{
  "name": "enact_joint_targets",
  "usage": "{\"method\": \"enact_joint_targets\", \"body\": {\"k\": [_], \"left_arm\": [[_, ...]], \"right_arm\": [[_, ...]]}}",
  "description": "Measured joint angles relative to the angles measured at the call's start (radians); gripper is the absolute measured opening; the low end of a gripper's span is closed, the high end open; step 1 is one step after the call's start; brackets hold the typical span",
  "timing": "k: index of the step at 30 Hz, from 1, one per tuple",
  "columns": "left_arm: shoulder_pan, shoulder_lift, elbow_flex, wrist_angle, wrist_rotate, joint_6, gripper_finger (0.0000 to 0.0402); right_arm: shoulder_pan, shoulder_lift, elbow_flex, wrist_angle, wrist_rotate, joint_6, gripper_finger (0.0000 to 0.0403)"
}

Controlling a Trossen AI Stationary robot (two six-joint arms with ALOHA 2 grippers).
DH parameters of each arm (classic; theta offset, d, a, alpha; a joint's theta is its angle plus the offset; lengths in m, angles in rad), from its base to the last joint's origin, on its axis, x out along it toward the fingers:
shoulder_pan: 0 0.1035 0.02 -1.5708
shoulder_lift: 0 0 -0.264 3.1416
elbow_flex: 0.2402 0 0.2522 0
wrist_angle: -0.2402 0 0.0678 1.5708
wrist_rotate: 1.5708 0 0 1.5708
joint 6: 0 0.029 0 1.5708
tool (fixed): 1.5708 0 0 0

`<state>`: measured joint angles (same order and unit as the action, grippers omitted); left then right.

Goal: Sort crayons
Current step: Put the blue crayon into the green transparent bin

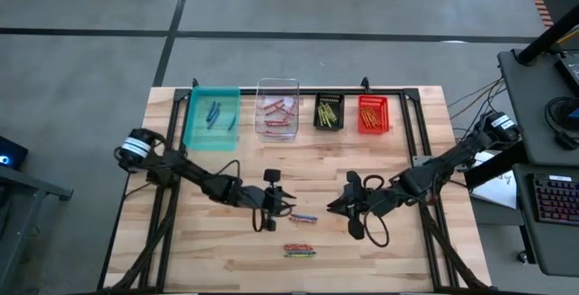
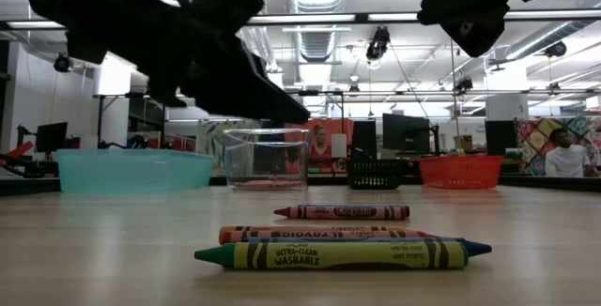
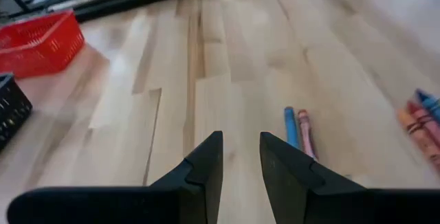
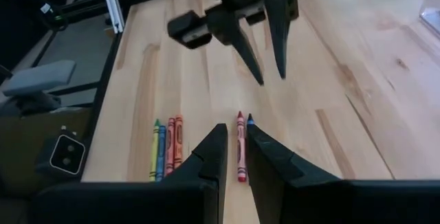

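Note:
Two crayons, one blue and one red (image 1: 303, 218), lie side by side on the wooden table between my two grippers; in the left wrist view these two crayons (image 3: 297, 131) lie just past my fingers. A tight row of several crayons (image 1: 298, 251) lies nearer the front edge, and in the low view that row (image 2: 338, 250) lies in front of the red crayon (image 2: 343, 212). My left gripper (image 3: 240, 141) hovers open just left of the pair, nothing between its fingers. My right gripper (image 4: 234, 145) hangs higher to the right of the pair, narrowly open and empty.
Four bins stand in a row at the far edge: teal (image 1: 213, 117), clear (image 1: 277, 109), black (image 1: 328, 112) and red (image 1: 373, 114), each with crayons inside. Bare wood lies between the bins and the grippers. People show in the room beyond the table.

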<state>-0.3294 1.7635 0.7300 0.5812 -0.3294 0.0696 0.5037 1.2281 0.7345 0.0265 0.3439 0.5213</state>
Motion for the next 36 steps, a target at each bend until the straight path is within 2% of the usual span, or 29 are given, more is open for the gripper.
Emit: {"method": "enact_joint_targets", "body": {"k": [10, 19, 31, 36], "left_arm": [[-0.006, 0.134, 0.101, 0.003, 0.044, -0.020, 0.0080], [-0.010, 0.176, 0.112, 0.005, 0.086, -0.050, 0.0084], [-0.010, 0.214, 0.110, 0.017, 0.086, -0.111, 0.0149], [-0.009, 0.240, 0.109, 0.058, 0.087, -0.124, 0.0161]], "right_arm": [[0.000, -0.001, -0.001, 0.008, 0.000, -0.008, 0.0043], [0.000, 0.002, -0.004, 0.009, -0.001, -0.007, 0.0043], [0.000, 0.002, -0.004, 0.009, -0.001, -0.005, 0.0043], [0.000, 0.002, -0.004, 0.009, -0.001, -0.005, 0.0043]]}}
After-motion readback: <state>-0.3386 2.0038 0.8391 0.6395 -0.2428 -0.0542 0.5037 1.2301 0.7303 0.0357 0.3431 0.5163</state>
